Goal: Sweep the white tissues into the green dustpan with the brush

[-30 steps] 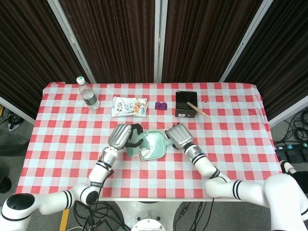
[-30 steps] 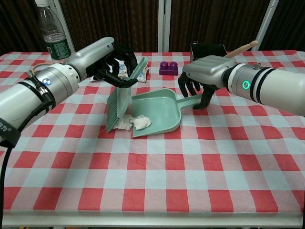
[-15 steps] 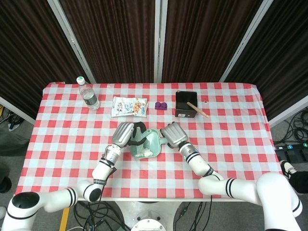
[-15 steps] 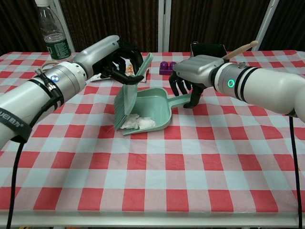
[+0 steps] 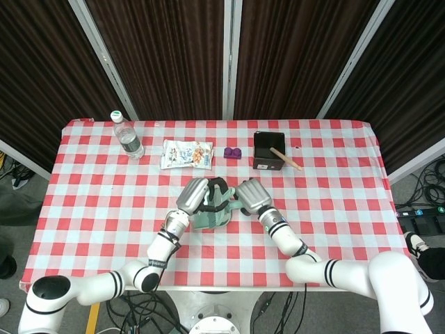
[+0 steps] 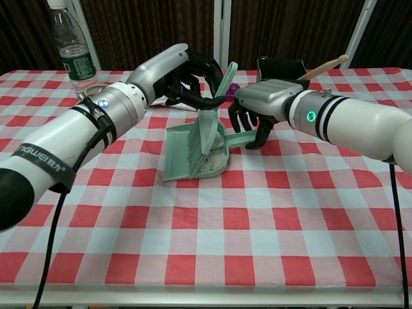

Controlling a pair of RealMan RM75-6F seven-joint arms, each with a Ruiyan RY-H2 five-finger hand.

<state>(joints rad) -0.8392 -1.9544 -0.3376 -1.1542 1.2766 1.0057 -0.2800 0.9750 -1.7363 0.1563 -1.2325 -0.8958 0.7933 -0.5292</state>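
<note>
The green dustpan (image 6: 175, 168) lies on the checked cloth at mid-table, also seen from above as the dustpan (image 5: 207, 221). My right hand (image 6: 261, 103) grips its handle from the right. My left hand (image 6: 190, 74) holds the green brush (image 6: 205, 132) upright, bristles down inside the pan's mouth. The white tissues (image 6: 210, 166) sit inside the pan, partly hidden behind the bristles. In the head view my left hand (image 5: 196, 196) and right hand (image 5: 252, 193) are close together over the pan, and the tissues are hidden.
A water bottle (image 5: 128, 136) stands at the back left. A snack packet (image 5: 186, 154), a purple block (image 5: 232, 152) and a black box with a wooden stick (image 5: 268, 150) line the back. The bottle (image 6: 69, 44) and box (image 6: 281, 67) also show in the chest view.
My left hand has carried the brush rightward, pushing the tissues from the pan's lip deep inside. The right hand has drawn the pan leftward toward the brush.
</note>
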